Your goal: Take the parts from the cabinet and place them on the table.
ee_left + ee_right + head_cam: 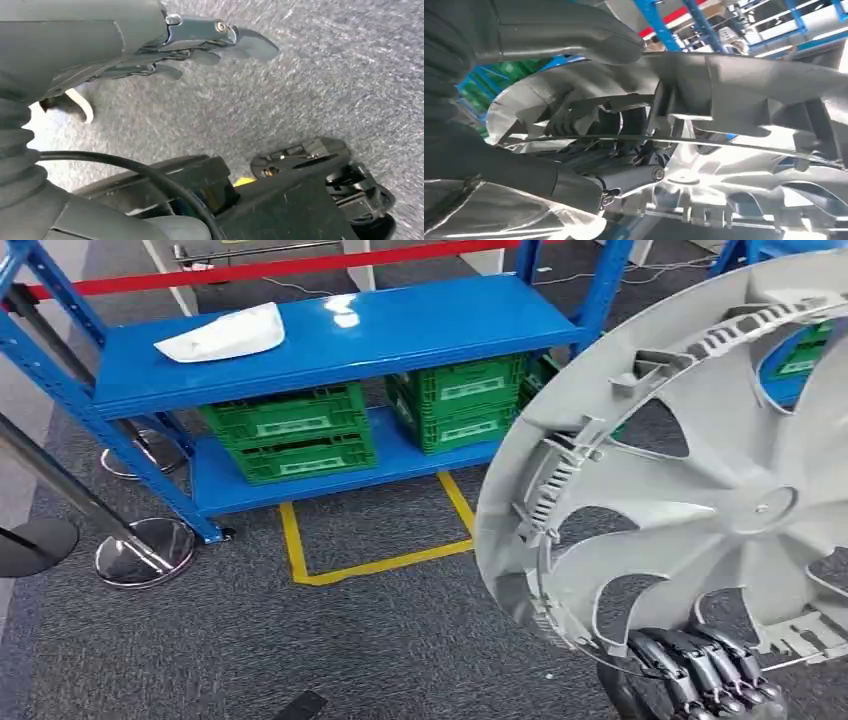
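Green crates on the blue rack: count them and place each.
4 on the lower shelf: two stacked at left, two at right. The hubcap may hide more.

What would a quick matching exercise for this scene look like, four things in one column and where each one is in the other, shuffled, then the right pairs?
Things:
1. wheel cover
2. white part
3. green crates
4. yellow tape outline

Places:
A. on the lower shelf of the blue rack
B. held at its lower rim by the right hand
C. on the grey carpet in front of the rack
D. on the top shelf of the blue rack

Pairs: 1-B, 2-D, 3-A, 4-C
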Available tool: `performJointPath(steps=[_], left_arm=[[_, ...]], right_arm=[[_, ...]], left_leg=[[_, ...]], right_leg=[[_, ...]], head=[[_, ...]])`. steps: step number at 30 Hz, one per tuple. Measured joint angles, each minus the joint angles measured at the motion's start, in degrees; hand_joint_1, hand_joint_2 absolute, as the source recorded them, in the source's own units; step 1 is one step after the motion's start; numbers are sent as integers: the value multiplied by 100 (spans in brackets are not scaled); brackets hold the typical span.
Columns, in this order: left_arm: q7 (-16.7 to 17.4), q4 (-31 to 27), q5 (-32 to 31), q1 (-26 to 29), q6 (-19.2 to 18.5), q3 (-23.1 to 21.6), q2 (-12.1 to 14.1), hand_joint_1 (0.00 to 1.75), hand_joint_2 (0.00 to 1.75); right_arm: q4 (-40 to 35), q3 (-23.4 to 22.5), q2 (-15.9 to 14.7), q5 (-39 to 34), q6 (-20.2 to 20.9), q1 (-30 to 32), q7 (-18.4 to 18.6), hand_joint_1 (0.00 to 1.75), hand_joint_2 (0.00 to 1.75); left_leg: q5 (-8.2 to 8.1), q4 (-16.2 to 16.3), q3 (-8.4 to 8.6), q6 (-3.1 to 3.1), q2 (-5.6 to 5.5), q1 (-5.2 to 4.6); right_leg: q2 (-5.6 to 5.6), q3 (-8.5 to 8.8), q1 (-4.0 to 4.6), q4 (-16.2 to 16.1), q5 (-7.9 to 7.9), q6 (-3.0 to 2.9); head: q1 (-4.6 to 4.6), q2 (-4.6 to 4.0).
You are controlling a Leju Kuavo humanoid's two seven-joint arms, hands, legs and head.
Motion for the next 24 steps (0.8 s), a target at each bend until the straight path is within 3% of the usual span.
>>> performJointPath(steps=[2, 3, 4, 5, 7, 8, 9, 11, 12, 13, 14, 15, 17, 18, 19, 20, 22, 23, 24], left_arm=[[7, 0, 11, -5, 2, 2, 4, 0, 175], [7, 0, 15, -13, 0, 2, 4, 0, 175], [7, 0, 39, -12, -4, 2, 4, 0, 175], [4, 0, 46, -4, -11, 2, 4, 0, 175], [22, 0, 46, 13, -35, 2, 9, 0, 175], [50, 0, 46, 14, -37, 2, 9, 0, 175], [70, 0, 42, 8, -50, 2, 13, 0, 175], [116, 0, 33, 1, -50, 2, 13, 0, 175], [133, 0, 22, 2, -50, 2, 13, 0, 175], [160, 0, 2, 9, -48, 2, 24, 0, 175], [173, 0, -9, 16, -46, 2, 22, 0, 175], [177, 0, -9, 2, -46, 2, 20, 0, 175], [158, 2, -9, -5, -46, 4, 13, 0, 175], [138, 0, -11, -8, -42, 4, 0, 0, 175], [133, 2, -15, -12, -28, 4, -4, 0, 175], [129, 2, -20, -5, -11, 4, -13, 0, 175], [94, 2, -20, 32, -7, 4, -13, 0, 175], [77, 2, -22, 41, -9, 7, -9, 0, 175], [68, 2, -24, 41, -9, 7, -11, 0, 175]], right_arm=[[0, 6, 0, 0, 0, 14, 5, 175, 175], [0, 15, 0, 6, 0, 15, 9, 175, 175], [2, 18, 0, 29, -2, 8, 13, 175, 175], [18, 28, -2, 50, -2, 9, 15, 175, 175], [46, 42, -7, 57, -2, 10, 22, 175, 175], [61, 48, -9, 55, -2, 11, 26, 175, 175], [66, 52, -11, 57, -2, 12, 42, 175, 175], [72, 66, -15, 118, 0, 17, 105, 175, 175], [72, 76, -15, 148, -2, 20, 122, 175, 175], [76, 87, -20, 155, -2, 19, 125, 175, 175], [83, 94, -28, 157, -2, 2, 125, 175, 175], [83, 98, -31, 168, -2, 12, 131, 175, 175], [83, 94, -33, 234, -4, 39, 164, 175, 175], [83, 85, -39, 271, -4, 51, 179, 175, 175], [81, 81, -42, 275, -7, 55, 184, 175, 175], [83, 81, -44, 271, -7, 42, 184, 175, 175], [83, 81, -48, 264, -7, 47, 173, 175, 175], [83, 76, -48, 260, -7, 49, 164, 175, 175], [83, 66, -48, 258, -7, 50, 149, 175, 175]], left_leg=[[-1, 0, 13, -50, 128, 20], [-69, 40, -6, -110, 6, 52], [-276, 226, -69, -142, -295, 68], [-543, 605, -210, -153, -451, 83], [-999, 1584, -596, -154, -559, 86], [-1027, 1802, -674, -146, -565, 86], [-903, 1721, -613, -125, -567, 86], [-419, 948, -232, -54, -627, 83], [-157, 422, 6, -1, -784, 76], [-138, 141, 137, 57, -1097, 82], [-110, 58, 129, 58, -1105, 88], [-143, 40, 142, 62, -1054, 72], [-127, 12, 118, 73, -948, 70], [-66, -87, 130, 85, -837, 134], [-50, -98, 129, 104, -773, 124], [-44, -94, 114, 124, -701, 117], [-43, -86, 88, 125, -512, 96], [-42, -78, 74, 124, -410, 92], [-41, -72, 70, 123, -323, 91]], right_leg=[[137, -78, 14, -12, 34, -70], [194, -21, -24, -33, 76, -131], [261, -43, -28, -33, 103, -171], [315, -74, -27, -33, 122, -199], [474, -130, -10, -27, 158, -216], [554, -146, 0, -26, 175, -215], [636, -154, 8, -24, 189, -209], [799, -153, 21, -20, 209, -194], [877, -151, 26, -18, 219, -179], [928, -177, 14, -19, 238, -156], [1014, -213, 28, 11, 258, -121], [1051, -268, 8, 13, 286, -79], [1170, -325, 0, -23, 351, 14], [1060, -403, 3, 26, 309, 18], [726, -469, 27, 166, 173, 51], [562, -625, 16, 495, -45, 83], [464, -1009, 0, 1382, -456, 137], [454, -1127, -4, 1678, -547, 163], [442, -1097, -5, 1690, -500, 177]], head=[[9, 0], [5, 0], [-26, 0], [-39, 0], [-42, 0], [-39, 0], [-42, 0], [-41, 0], [-41, 0], [-25, 0], [-22, 0], [-68, 0], [-66, 0], [-68, 0], [-37, 0], [-2, 0], [-9, 0], [-7, 0], [-9, 0]])
